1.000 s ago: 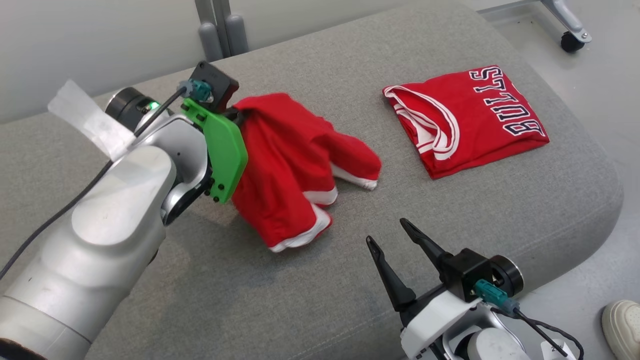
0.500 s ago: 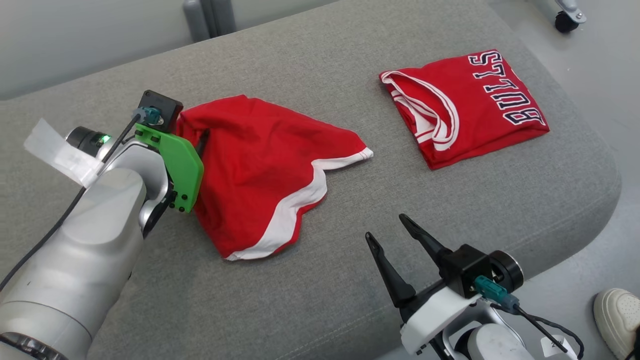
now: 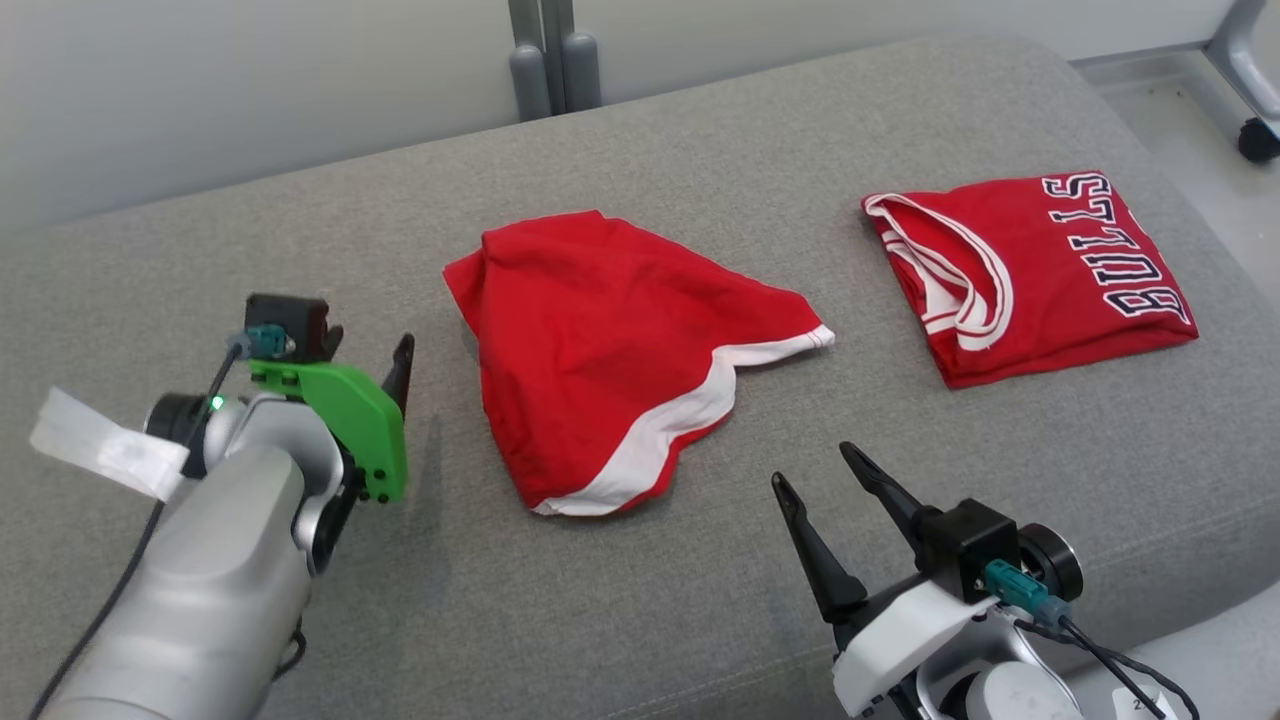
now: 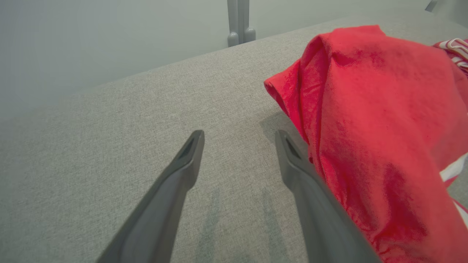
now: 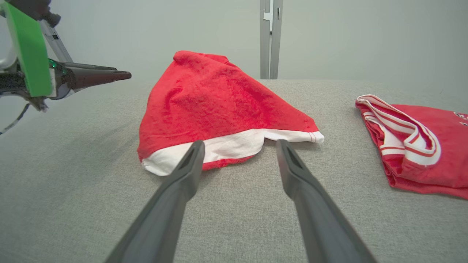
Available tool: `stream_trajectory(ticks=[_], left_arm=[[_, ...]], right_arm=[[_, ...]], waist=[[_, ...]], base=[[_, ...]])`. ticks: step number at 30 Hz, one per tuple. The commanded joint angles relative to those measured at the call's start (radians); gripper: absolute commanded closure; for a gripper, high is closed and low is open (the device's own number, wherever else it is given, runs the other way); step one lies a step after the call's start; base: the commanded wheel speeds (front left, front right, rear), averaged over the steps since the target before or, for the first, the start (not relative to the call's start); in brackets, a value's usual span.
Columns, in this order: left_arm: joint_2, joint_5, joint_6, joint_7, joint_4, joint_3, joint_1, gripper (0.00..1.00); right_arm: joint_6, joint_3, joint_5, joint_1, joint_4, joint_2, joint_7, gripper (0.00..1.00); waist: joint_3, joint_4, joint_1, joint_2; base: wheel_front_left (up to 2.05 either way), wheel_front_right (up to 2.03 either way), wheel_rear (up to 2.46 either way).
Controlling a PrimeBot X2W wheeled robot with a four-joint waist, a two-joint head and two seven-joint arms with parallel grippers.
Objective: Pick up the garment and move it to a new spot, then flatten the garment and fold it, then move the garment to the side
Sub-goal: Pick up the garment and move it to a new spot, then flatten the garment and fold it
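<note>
Since the earlier frame the left gripper [image 4: 238, 136] is off the red shorts [image 3: 610, 340] and sits just to their left, low over the grey cushion [image 3: 700, 150], fingers spread and empty. The shorts lie rumpled mid-cushion. Their bunched far-left corner could stay doubled under during flattening, or a finger could snag the hem. The right gripper [image 3: 813, 465] hovers near-right, fingers apart, apart from the folded Bulls jersey [image 3: 1060, 290].
</note>
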Motion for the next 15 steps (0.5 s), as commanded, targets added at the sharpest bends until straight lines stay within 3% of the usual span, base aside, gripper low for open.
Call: stream_trajectory(ticks=[1,8,15], left_arm=[[0.001,-0.007,-0.003,-0.008,-0.014,-0.002,0.041,0.0],[-0.012,-0.05,-0.059,0.017,-0.137,-0.037,0.194,0.0],[-0.036,-0.079,-0.081,0.061,-0.237,-0.075,0.279,0.0]], right_arm=[[-0.001,-0.008,-0.006,0.017,-0.004,-0.001,0.004,0.0],[-0.001,-0.039,-0.009,0.046,-0.017,-0.001,0.008,0.0],[-0.001,-0.048,-0.011,0.05,-0.031,-0.001,0.01,0.0]], waist=[[-0.047,0.044,0.0,-0.0001],[-0.07,0.07,0.0,-0.0001],[-0.062,0.06,0.0,-0.0001]], base=[[0.0,0.0,0.0],[0.0,0.0,0.0],[0.0,0.0,0.0]])
